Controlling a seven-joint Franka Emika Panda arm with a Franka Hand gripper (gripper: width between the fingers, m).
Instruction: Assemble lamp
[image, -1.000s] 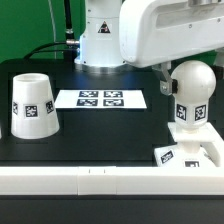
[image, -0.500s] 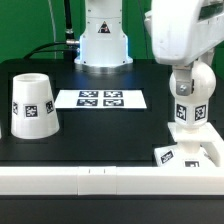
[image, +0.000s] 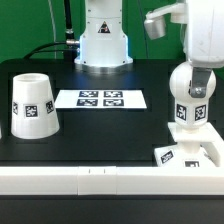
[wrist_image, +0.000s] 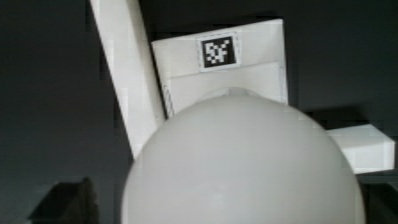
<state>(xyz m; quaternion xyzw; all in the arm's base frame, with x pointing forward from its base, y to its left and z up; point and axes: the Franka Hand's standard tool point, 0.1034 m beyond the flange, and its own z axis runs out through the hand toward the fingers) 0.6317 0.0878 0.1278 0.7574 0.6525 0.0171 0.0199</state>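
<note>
The lamp's rounded bulb (image: 190, 98) stands upright on its neck on the flat square base (image: 192, 152) at the exterior view's right, near the front edge. My gripper (image: 200, 80) hangs over the bulb's top. In the wrist view the bulb (wrist_image: 222, 160) fills the picture between my jaws, with the tagged base (wrist_image: 231, 72) behind it. A dark finger (wrist_image: 63, 200) shows beside the bulb with a gap, so my gripper (wrist_image: 222, 215) looks open around it. The tapered shade (image: 30, 104) stands mouth down at the exterior view's left.
The marker board (image: 100, 98) lies flat on the black table between the shade and the bulb. The robot's white pedestal (image: 103, 40) stands at the back. A white rail (image: 90, 180) runs along the table's front edge.
My arm is still over the bulb. The bulb, base and shade have not moved.
</note>
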